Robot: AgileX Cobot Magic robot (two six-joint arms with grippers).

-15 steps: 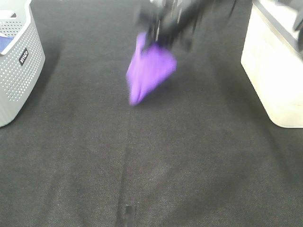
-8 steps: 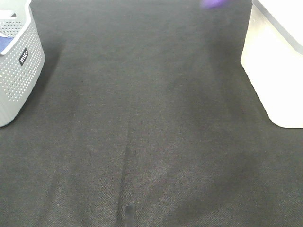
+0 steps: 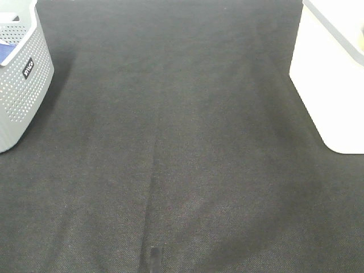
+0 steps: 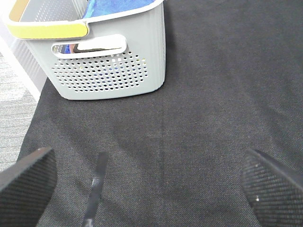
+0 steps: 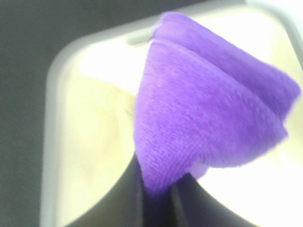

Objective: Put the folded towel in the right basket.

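Nearly there: purple towel [image 5: 203, 123] above the white basket [image 5: 51, 142], not yet dropped!
Over the dark surface [image 3: 182, 142], the right pincer [image 5: 158, 196] pinches it above the basket's opening; left pincer [image 4: 149, 182] spread, idle by the grey basket [image 4: 109, 71].

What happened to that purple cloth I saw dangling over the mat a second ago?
The purple towel swung up and to the right, out of the overhead view. It now hangs from the right gripper, pinched between its fingers, over the opening of the white basket; it has not been let go. The grey basket, the white basket and the black mat stayed put.
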